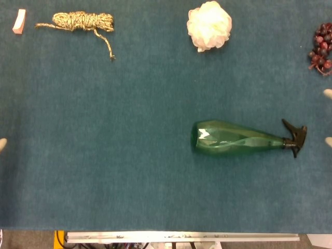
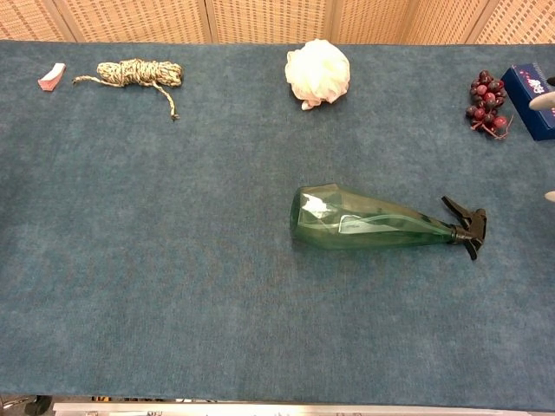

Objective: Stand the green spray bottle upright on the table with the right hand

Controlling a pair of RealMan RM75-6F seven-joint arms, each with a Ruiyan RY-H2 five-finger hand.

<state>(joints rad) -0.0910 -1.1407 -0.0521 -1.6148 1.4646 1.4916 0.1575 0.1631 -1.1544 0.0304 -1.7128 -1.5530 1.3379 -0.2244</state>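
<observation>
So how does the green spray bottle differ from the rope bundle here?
The green spray bottle is smooth, see-through and faceted, with a black trigger head; the rope bundle is tan, rough and coiled. The bottle lies right of centre, while the rope sits at the far left edge. The bottle looks longer and bulkier than the rope. Both lie flat on the blue table, lengthwise left to right, and no hand touches either.
</observation>
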